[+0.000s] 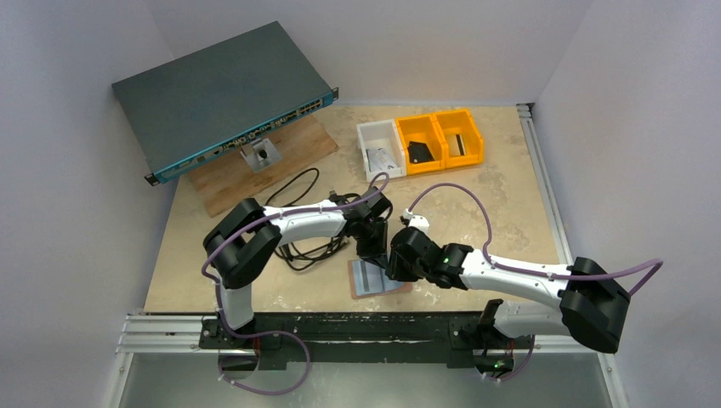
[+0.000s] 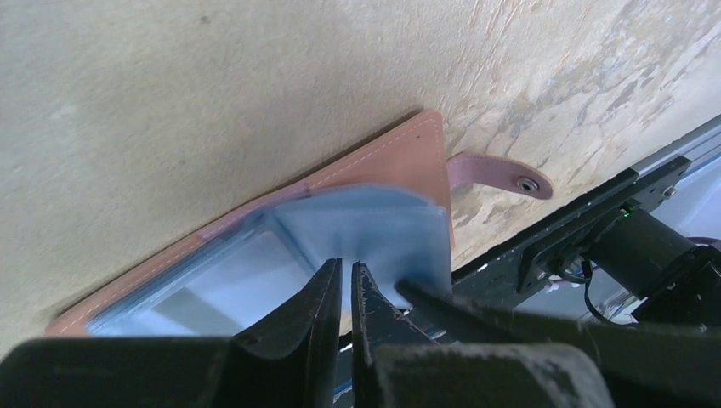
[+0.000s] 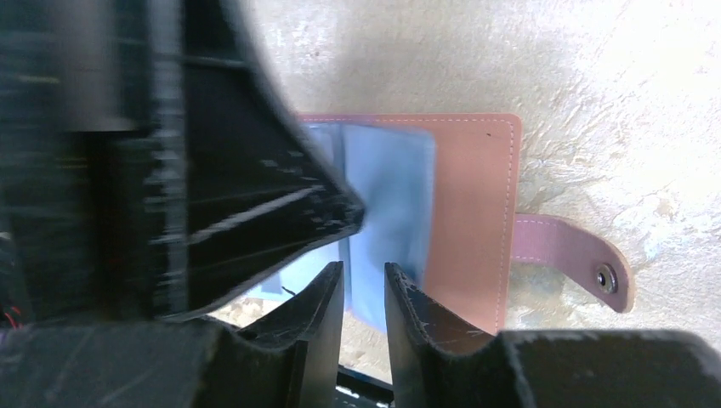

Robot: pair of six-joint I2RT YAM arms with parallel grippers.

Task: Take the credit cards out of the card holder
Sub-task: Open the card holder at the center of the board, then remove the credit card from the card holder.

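The holder (image 1: 378, 278) lies open on the surface (image 1: 493, 195) near the arm bases. The left gripper (image 2: 347, 270), jaws almost pressed together, seems to pin a clear sleeve (image 3: 387, 183), so the right gripper (image 3: 364, 274), jaws narrowly spread, can reach a card

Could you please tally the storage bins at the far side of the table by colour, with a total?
White bins: 1, the white bin
Orange bins: 2, the left orange bin and the right orange bin
Total: 3 bins, standing side by side in a row.
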